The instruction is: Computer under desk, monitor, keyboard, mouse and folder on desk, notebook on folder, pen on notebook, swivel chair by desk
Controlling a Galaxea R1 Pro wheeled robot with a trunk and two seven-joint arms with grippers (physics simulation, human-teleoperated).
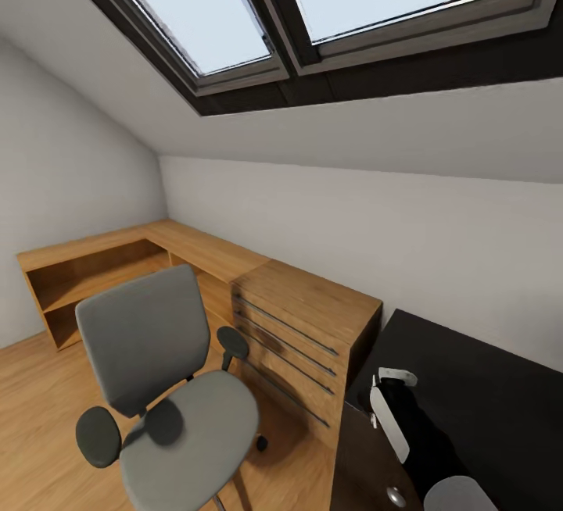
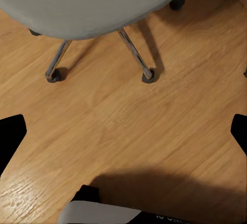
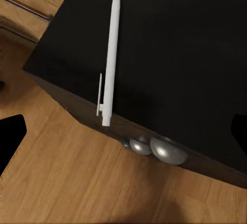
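Pen [image 3: 110,54] step: right fingers are spread wide above it over the table [image 3: 180,54]; left fingers spread above the floor [image 2: 128,126]. Next: find notebook.

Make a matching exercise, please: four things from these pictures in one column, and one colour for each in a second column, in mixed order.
Things:
1. swivel chair seat
2. pen
3. desk top
4. floor

Colours:
A. black
B. light wood
C. grey
D. white

Pairs: 1-C, 2-D, 3-A, 4-B
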